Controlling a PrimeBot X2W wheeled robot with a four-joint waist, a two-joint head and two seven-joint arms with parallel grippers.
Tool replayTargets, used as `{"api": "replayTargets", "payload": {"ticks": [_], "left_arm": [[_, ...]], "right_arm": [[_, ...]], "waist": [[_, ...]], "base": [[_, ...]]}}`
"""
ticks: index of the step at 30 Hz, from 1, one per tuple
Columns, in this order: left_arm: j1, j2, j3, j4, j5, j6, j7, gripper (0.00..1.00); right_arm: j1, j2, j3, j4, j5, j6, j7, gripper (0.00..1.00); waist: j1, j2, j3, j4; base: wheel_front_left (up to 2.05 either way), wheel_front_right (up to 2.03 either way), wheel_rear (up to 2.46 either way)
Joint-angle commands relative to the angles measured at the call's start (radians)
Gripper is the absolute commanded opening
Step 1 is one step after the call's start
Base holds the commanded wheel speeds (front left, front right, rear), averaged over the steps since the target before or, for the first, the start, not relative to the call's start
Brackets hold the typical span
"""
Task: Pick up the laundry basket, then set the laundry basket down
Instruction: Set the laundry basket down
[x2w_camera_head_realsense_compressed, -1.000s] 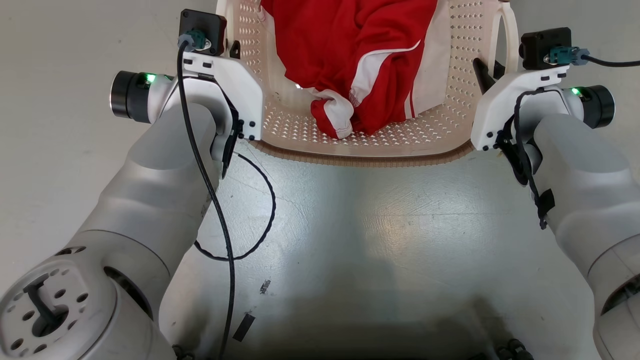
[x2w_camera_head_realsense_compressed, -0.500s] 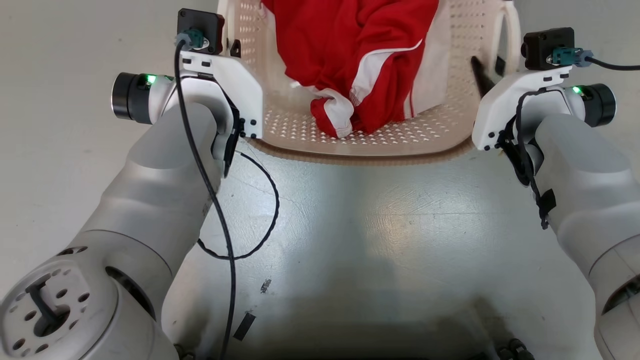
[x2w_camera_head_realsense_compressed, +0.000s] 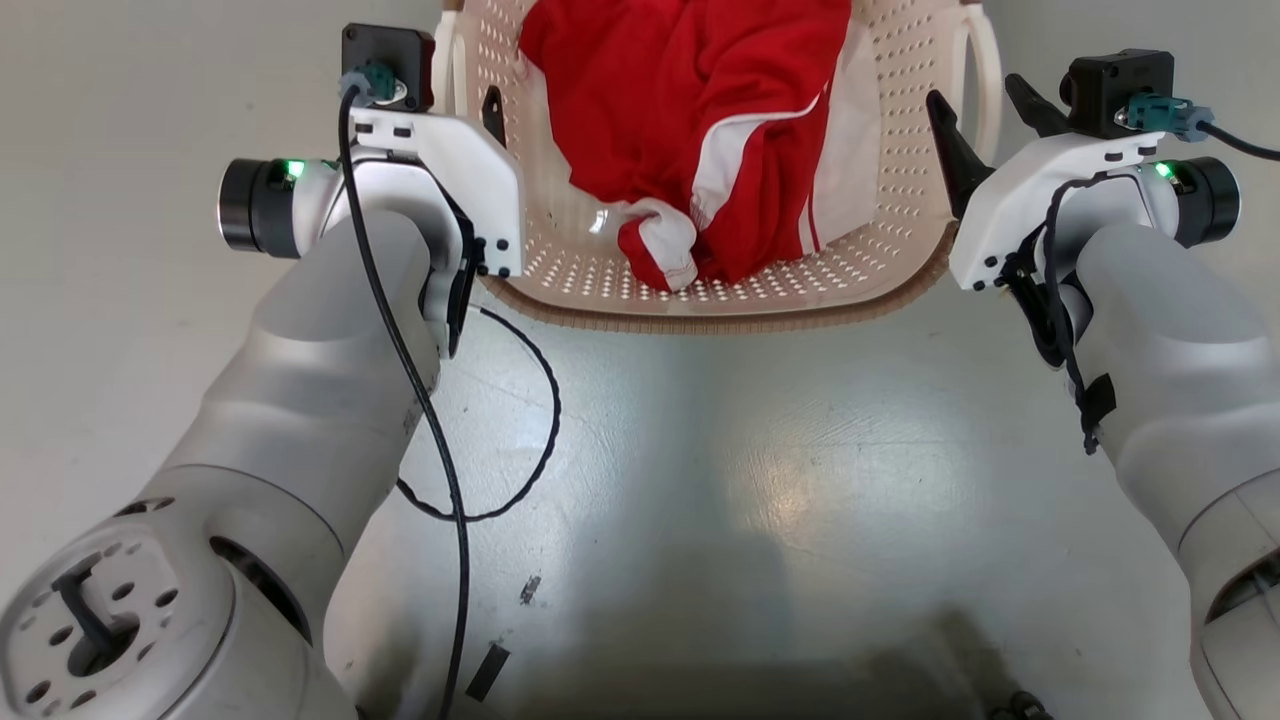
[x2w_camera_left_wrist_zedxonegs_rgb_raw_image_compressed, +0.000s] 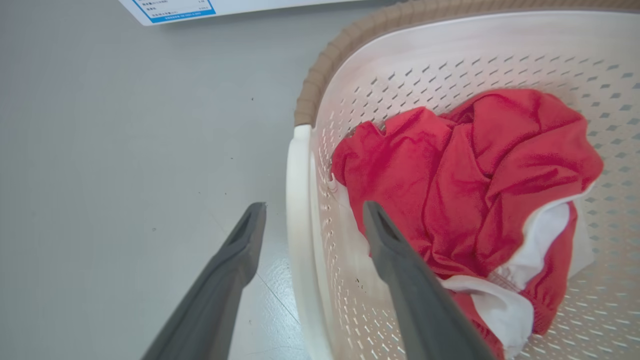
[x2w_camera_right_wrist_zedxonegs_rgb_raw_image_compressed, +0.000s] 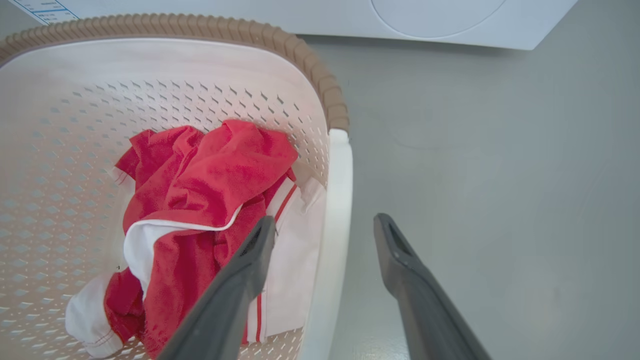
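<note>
Your laundry basket (x2w_camera_head_realsense_compressed: 700, 318) sits on the grey floor (x2w_camera_head_realsense_compressed: 760, 480) just ahead of the robot, its far end near a white washing machine (x2w_camera_right_wrist_zedxonegs_rgb_raw_image_compressed: 450, 20), with a red-and-white garment (x2w_camera_head_realsense_compressed: 690, 130) heaped inside. Your left gripper (x2w_camera_left_wrist_zedxonegs_rgb_raw_image_compressed: 314, 207) has its jaws spread, one finger outside and one inside the basket's white left handle (x2w_camera_left_wrist_zedxonegs_rgb_raw_image_compressed: 298, 190), clear of it on both sides. Your right gripper (x2w_camera_right_wrist_zedxonegs_rgb_raw_image_compressed: 325, 220) straddles the right handle (x2w_camera_right_wrist_zedxonegs_rgb_raw_image_compressed: 339, 200) the same way, jaws wide apart, gripping nothing.

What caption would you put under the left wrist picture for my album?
The open left tool straddles the laundry basket at its white handle, red clothes inside.
</note>
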Motion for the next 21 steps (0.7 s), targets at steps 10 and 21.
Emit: {"api": "replayTargets", "payload": {"ticks": [10,21], "left_arm": [[0.073,0.020,0.041,0.000,-0.030,-0.006,-0.057,1.00],[0.162,0.034,0.105,-0.017,-0.042,-0.059,-0.075,1.00]], "right_arm": [[0.074,0.009,-0.043,-0.007,-0.042,0.006,-0.048,1.00],[0.157,-0.053,-0.204,-0.121,-0.152,0.006,-0.051,1.00]], "waist": [[0.0000,0.0000,-0.126,0.004],[0.0000,0.0000,-0.299,0.014]], "base": [[0.00,0.00,0.00],[0.00,0.00,0.00]]}}
